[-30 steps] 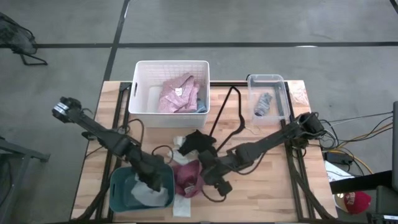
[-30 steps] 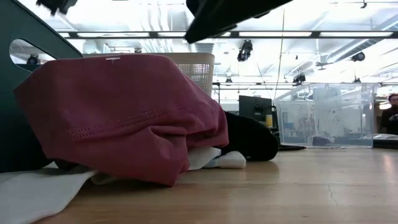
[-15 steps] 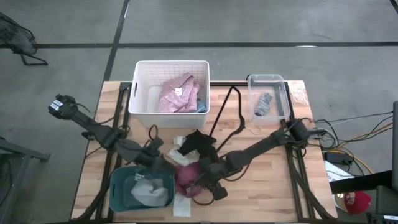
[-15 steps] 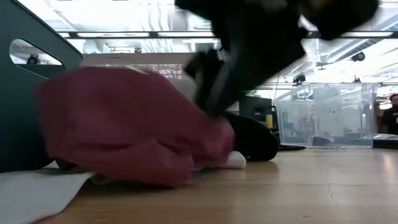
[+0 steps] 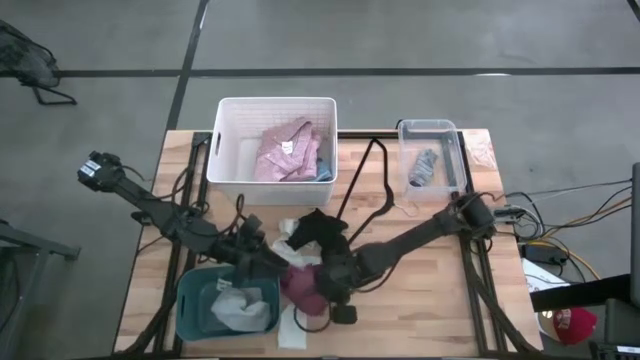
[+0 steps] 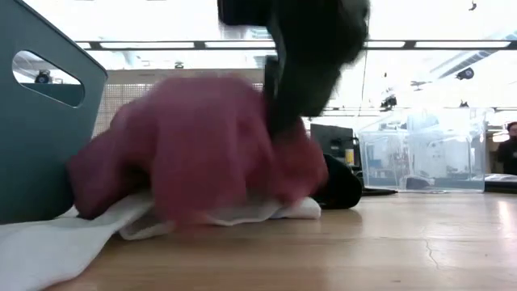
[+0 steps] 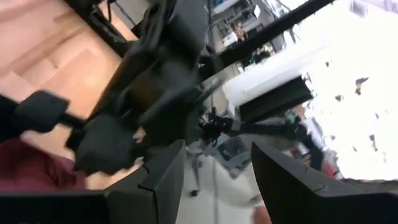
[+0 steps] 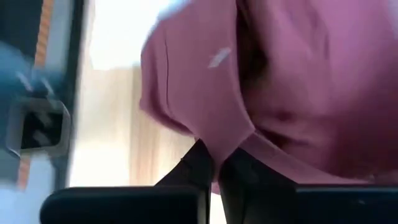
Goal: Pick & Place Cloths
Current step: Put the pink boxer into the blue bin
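Note:
A maroon cloth [image 5: 298, 285] lies bunched on the table beside the teal bin [image 5: 195, 310]. It rests on a cream strip [image 6: 56, 246]. My right gripper [image 8: 214, 163] comes down on the cloth's right side and is shut on it. My left gripper [image 7: 214, 180] stands open and holds nothing; it hovers nearly level over the teal bin's far right corner [image 5: 262, 250]. Grey cloth [image 5: 235, 308] lies in the teal bin. A black cloth [image 5: 322, 228] lies just beyond the maroon one. My right gripper pinches a raised fold of the maroon cloth [image 8: 231, 142] between its two fingertips. The fingers [image 6: 284, 105] come slanting down from above and from the table's right. The cloth is gathered up toward them, and its lower part [image 6: 194, 202] still lies on the cream strip.
A white basket [image 5: 222, 150] with a pink checked shirt [image 5: 285, 150] stands at the far edge. A clear bin [image 5: 452, 150] at the far right holds a small grey piece [image 5: 425, 165]. A black hanger [image 5: 368, 185] lies between them. Bare wood lies near right.
My right gripper has gone down onto the maroon cloth, has rolled, and has shut on it; the cloth has bunched up toward the fingers. My left gripper has risen higher above the teal bin and tipped up to nearly level, still open.

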You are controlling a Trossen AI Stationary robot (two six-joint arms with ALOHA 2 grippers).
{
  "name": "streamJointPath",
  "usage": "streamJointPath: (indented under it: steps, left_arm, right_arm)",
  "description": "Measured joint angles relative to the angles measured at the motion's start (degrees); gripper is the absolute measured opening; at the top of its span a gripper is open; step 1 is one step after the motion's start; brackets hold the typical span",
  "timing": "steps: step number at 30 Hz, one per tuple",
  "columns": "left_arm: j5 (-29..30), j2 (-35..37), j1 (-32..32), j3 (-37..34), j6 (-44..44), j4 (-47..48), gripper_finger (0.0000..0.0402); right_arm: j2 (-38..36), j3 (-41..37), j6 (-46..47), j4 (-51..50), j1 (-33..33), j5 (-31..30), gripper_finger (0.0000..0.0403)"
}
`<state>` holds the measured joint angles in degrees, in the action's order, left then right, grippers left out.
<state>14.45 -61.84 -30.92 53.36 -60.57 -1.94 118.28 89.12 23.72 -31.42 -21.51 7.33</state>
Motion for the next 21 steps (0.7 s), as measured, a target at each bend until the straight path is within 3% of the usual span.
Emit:
streamJointPath:
  steps: [7,14,21]
  left_arm:
    - [0.0,-0.2,0.1,-0.2,9.2,4.6,0.0191]
    - [4.3,-0.2,0.2,-0.1,13.8,4.7,0.0191]
    - [9.4,-0.2,0.3,-0.1,23.7,2.4,0.0191]
  right_arm:
    - [-11.5,2.8,4.0,-3.2,0.5,-14.2,0.0010]
    - [-21.2,3.4,12.1,0.5,1.3,-20.6,0.0009]
    - [-24.1,5.2,12.3,12.3,2.3,-21.0,0.0009]
